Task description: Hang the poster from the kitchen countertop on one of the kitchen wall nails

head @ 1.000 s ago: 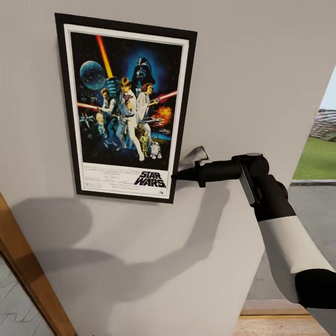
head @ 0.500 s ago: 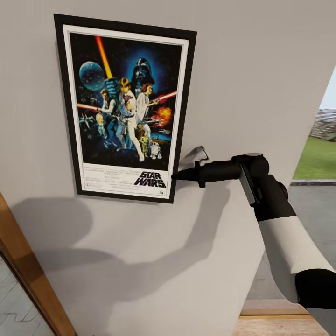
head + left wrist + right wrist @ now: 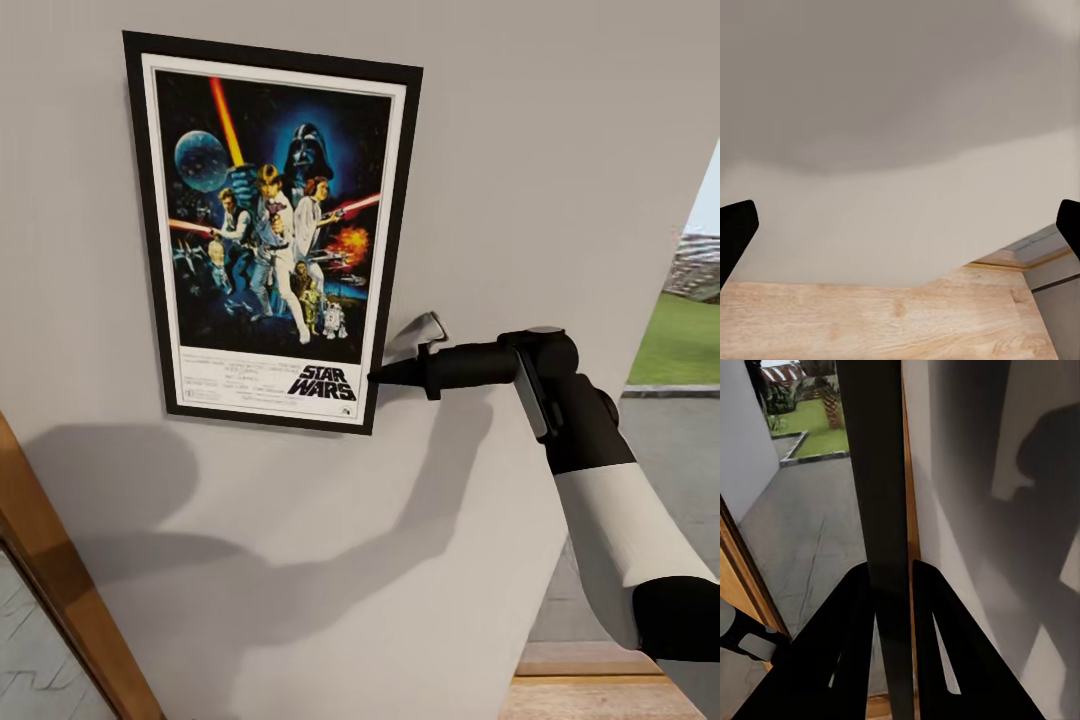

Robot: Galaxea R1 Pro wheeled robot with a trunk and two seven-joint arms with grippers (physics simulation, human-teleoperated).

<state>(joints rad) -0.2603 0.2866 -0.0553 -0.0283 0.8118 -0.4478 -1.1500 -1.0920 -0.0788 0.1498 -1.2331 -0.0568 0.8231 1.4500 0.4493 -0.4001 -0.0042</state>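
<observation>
Black-framed poster (image 3: 272, 235) upright just off grey wall (image 3: 520, 150), lettering lowest; right tool (image 3: 385, 377) clamped on its right edge; left tool (image 3: 900, 225) spread wide, empty.

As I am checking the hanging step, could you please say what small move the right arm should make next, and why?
Probably keep the right pincer closed and go on turning the poster flat to the wall: the poster is upright but still at an angle, just off the wall, and the right wrist view shows the fingers clamped on its frame edge.

- A home interior: plain grey painted wall (image 3: 520, 150) behind a black-framed Star Wars poster (image 3: 272, 230).
- Light wooden plank floor (image 3: 877, 319); green lawn (image 3: 680, 340) outside the opening.
</observation>
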